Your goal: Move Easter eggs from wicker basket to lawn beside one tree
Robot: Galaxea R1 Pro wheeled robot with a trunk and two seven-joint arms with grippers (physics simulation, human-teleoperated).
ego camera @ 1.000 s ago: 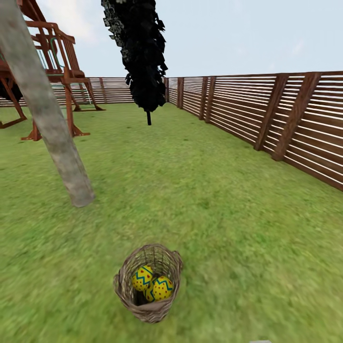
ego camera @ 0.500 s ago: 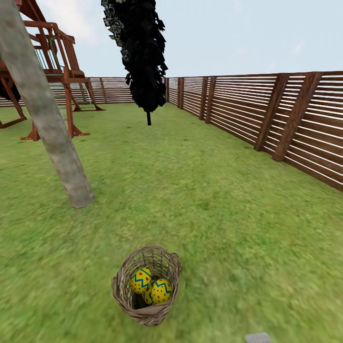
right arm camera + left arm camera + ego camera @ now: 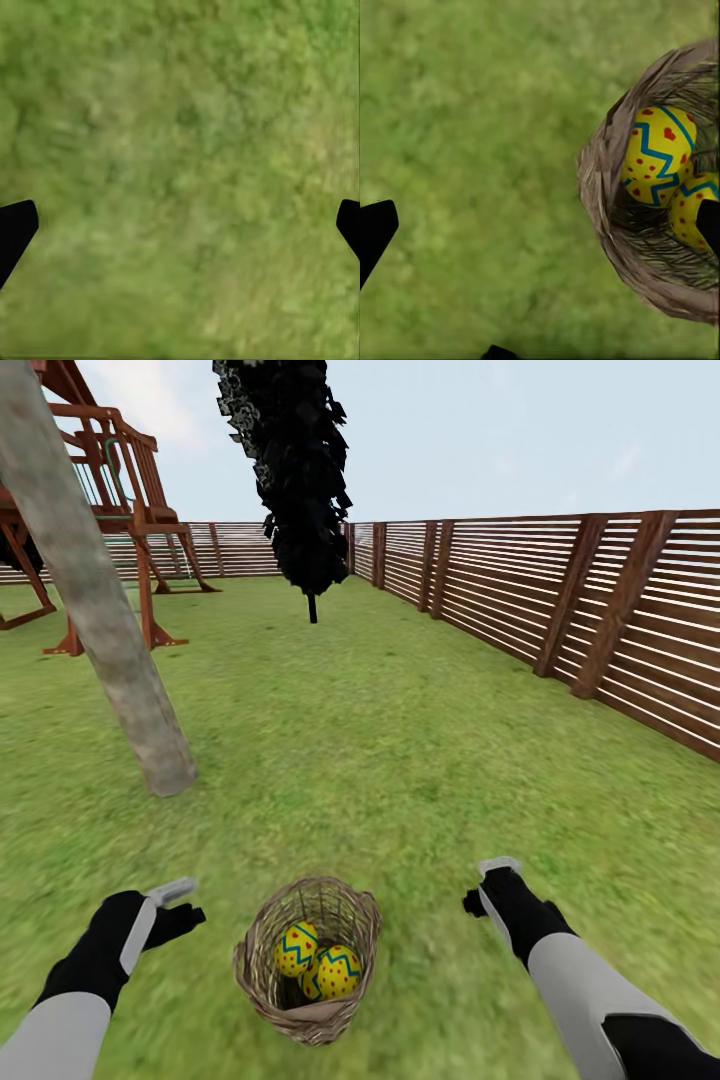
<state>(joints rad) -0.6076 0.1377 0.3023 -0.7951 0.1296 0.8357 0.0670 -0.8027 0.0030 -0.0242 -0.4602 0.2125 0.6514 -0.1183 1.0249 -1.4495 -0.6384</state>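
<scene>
My forearms are light grey, smooth tubes that turn matte black toward the wrists. My left hand (image 3: pixel 178 908) is black with a pale grey plate along its top edge; my right hand (image 3: pixel 490 884) matches, black with a grey tip plate. From the wrists, my fingers (image 3: pixel 375 232) are plain black wedges.

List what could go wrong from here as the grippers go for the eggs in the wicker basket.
1. The yellow zigzag-banded Easter eggs lie packed together deep in the small brown woven wicker basket, so fingers may wedge against the weave or a neighbouring egg.
2. The basket stands loose on the green grass lawn; a push from the left gripper or right gripper, both open beside it, could tip it.
</scene>
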